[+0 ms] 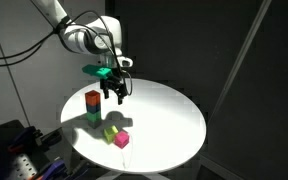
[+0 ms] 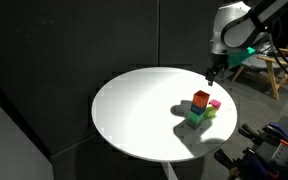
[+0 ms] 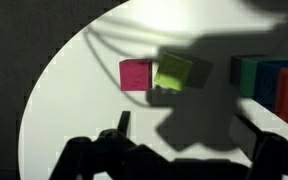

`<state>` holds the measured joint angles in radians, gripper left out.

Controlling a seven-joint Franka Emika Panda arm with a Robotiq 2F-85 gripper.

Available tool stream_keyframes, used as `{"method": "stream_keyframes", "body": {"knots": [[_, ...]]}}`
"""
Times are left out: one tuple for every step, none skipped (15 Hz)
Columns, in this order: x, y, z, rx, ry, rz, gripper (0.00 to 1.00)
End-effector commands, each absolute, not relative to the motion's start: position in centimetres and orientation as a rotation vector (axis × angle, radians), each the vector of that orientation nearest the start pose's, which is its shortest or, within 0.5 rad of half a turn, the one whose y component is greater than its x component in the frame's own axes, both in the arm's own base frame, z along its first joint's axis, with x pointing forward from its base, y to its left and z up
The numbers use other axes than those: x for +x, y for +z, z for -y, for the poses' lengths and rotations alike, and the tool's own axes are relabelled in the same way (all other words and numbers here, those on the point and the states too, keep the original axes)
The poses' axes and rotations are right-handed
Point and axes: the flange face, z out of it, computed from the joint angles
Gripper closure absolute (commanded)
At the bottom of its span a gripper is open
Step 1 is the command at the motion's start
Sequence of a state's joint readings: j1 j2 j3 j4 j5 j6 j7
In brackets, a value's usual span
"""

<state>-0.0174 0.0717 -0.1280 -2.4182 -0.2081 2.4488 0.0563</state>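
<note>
The gripper (image 1: 117, 92) is held above a round white table (image 1: 169, 112). Its two fingers (image 3: 123, 123) are spread as wide as they go. Nothing is caught between them and nothing is touched by them.

In the wrist view a pink block (image 3: 135, 75) and a yellow-green block (image 3: 172, 72) are seen on the table ahead of the fingertips. The two lie side by side, touching or very nearly so. The yellow-green block is roughly in line with the gap between the fingers, and the pink block is set off to one side of it. The shadow of the gripper is cast on the table just in front of the yellow-green block.

Off to the other side of the fingers, at the edge of the wrist view, a stack of blocks (image 1: 92, 108) is found. It is topped by a red block (image 1: 92, 98) and based on a green block (image 1: 93, 118), and a blue block (image 3: 271, 75) is seen between them. In both exterior views the stack is seen standing upright, just beside the two loose blocks and below the level of the fingers.
</note>
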Motion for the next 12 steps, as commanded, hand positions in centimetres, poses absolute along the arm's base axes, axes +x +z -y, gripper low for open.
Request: {"method": "stream_keyframes", "body": {"knots": [[46.3, 30.2, 6.3, -3.248, -0.023, 0.011, 0.0], [46.0, 30.7, 6.0, -3.242, -0.045, 0.034, 0.0], [45.8, 31.0, 5.7, -3.234, -0.065, 0.051, 0.0], [45.6, 31.3, 5.3, -3.221, -0.09, 0.073, 0.0], [45.4, 31.6, 5.0, -3.211, -0.111, 0.093, 0.0], [45.2, 31.8, 4.6, -3.196, -0.13, 0.113, 0.0], [45.0, 31.9, 4.2, -3.182, -0.148, 0.13, 0.0], [44.9, 32.0, 3.9, -3.168, -0.16, 0.145, 0.0], [44.7, 32.1, 3.5, -3.154, -0.171, 0.16, 0.0], [44.5, 32.0, 3.2, -3.141, -0.177, 0.171, 0.0], [44.4, 32.0, 2.8, -3.134, -0.178, 0.181, 0.0], [44.3, 32.0, 2.5, -3.128, -0.179, 0.19, 0.0]]}}
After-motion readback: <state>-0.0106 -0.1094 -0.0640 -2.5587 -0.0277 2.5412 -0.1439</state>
